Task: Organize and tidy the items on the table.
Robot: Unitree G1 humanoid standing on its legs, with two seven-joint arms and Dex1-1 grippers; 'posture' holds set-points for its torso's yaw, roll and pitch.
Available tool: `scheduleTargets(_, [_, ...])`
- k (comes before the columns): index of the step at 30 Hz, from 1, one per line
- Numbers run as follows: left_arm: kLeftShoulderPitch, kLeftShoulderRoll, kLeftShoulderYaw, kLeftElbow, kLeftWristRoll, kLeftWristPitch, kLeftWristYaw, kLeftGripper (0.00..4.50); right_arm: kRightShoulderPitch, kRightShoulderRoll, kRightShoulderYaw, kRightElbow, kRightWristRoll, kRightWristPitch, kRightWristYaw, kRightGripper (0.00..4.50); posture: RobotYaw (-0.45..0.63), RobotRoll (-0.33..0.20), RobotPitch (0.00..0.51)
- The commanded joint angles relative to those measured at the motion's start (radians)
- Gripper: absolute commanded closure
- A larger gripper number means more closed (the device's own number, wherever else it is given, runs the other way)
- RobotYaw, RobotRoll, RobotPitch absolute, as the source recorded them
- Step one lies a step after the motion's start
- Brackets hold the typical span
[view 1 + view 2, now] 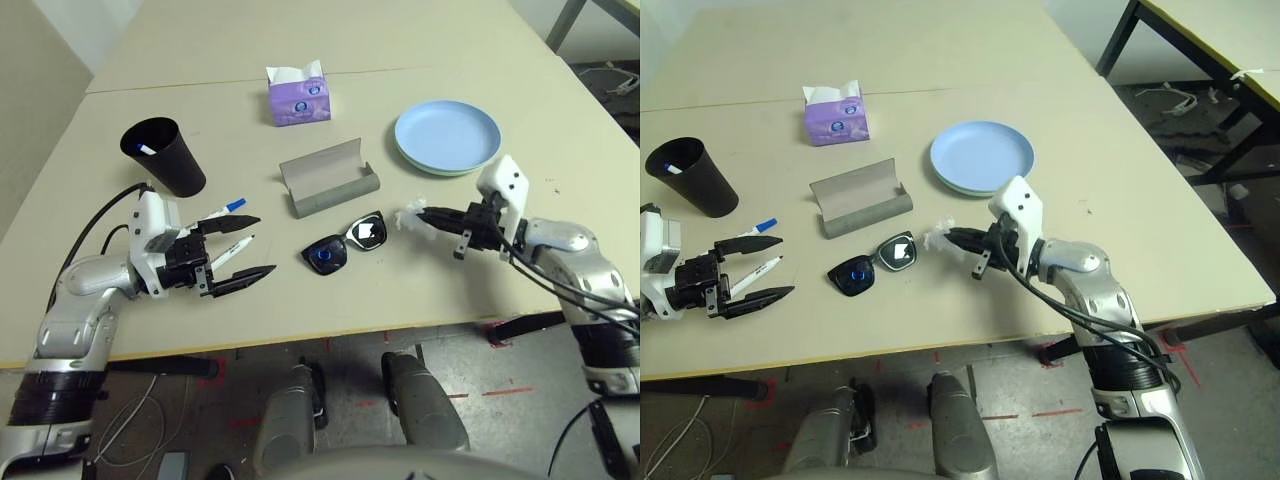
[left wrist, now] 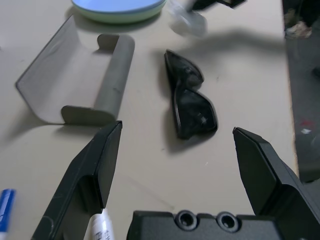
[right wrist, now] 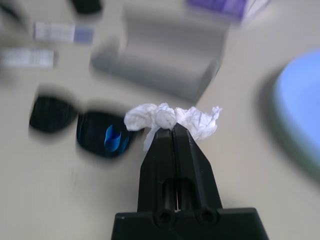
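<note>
My right tool [image 3: 173, 127] pinches the crumpled white tissue [image 3: 172, 119] above the desk [image 1: 430, 290], beside the black sunglasses [image 1: 346, 244]. My left tool [image 1: 252, 246] stands spread over two white pens [image 1: 232, 245].

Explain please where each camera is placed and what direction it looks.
Head views: two eyes of one camera, looking down over both forearms at the table.
Left wrist view: looks along the open left gripper at the sunglasses.
Right wrist view: looks along the right gripper, shut on the tissue.
All views share the sunglasses and glasses case.
</note>
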Motion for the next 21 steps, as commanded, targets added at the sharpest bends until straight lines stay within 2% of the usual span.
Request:
scheduleTargets(1, [0.017,-0.002,0.001,-0.030,-0.029,0.049,-0.004,0.00,-0.069,0.009,-0.041,0.017,0.029,0.028,-0.037,4.48,-0.09,0.000,0.225])
scheduleTargets(5, [0.021,0.001,-0.011,-0.062,-0.059,0.099,-0.021,0.00,-0.203,0.034,-0.052,0.164,-0.030,-0.049,-0.109,4.48,-0.09,0.000,0.221])
scheduleTargets(12, [0.010,-0.013,-0.027,-0.082,-0.045,0.108,-0.018,0.00,-0.356,0.062,-0.003,0.503,-0.198,-0.225,-0.220,4.48,-0.07,0.000,0.213])
scheduleTargets(15, [0.007,-0.020,-0.018,-0.076,-0.037,0.097,-0.003,0.00,-0.376,0.069,0.007,0.547,-0.225,-0.241,-0.230,3.91,-0.07,0.000,0.214])
scheduleTargets(21, [0.022,-0.015,-0.001,-0.055,-0.029,0.081,-0.002,0.00,-0.336,0.038,-0.010,0.495,-0.238,-0.236,-0.230,1.74,-0.08,0.000,0.212])
